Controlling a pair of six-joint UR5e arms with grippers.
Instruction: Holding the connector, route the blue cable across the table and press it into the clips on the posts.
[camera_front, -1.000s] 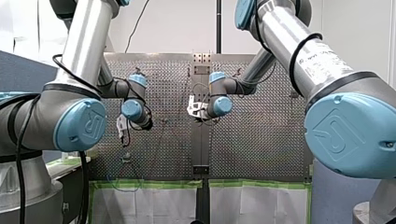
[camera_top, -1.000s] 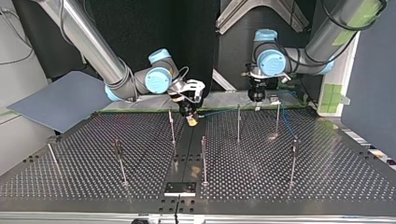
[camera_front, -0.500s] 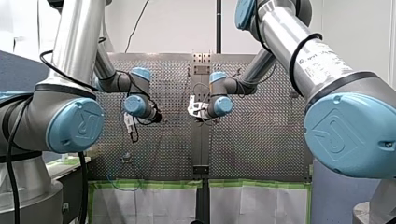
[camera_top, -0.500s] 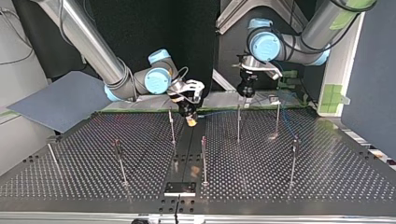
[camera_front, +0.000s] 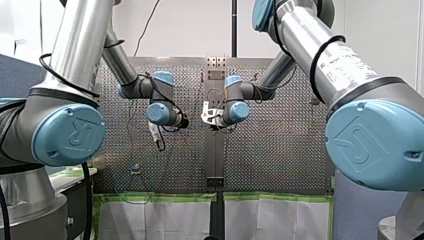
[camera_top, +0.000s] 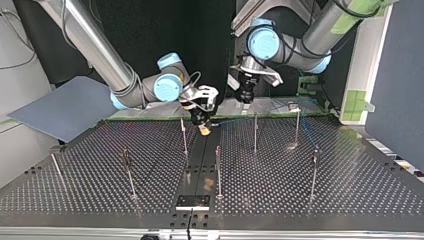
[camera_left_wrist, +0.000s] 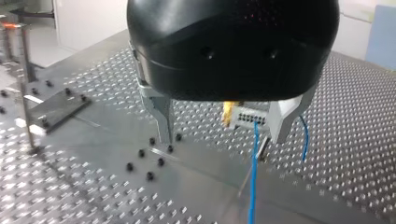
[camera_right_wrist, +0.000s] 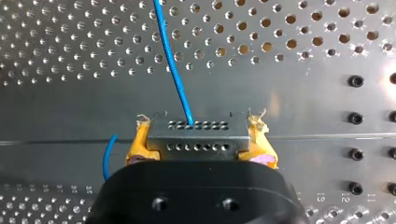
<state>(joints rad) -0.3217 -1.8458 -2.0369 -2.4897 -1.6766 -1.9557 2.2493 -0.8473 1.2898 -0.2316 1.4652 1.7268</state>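
Swinging toward the connector (camera_right_wrist: 196, 140), my left claw (camera_left_wrist: 223, 140) hangs released; my right claw (camera_top: 204, 127) clenches it, blue cable (camera_right_wrist: 175, 70) seemingly unclipped.

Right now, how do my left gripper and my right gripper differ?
My right gripper is shut on the connector; my left gripper is open and holds nothing. My right gripper has yellow pads; my left gripper has bare metal fingers. Both point toward the perforated table.
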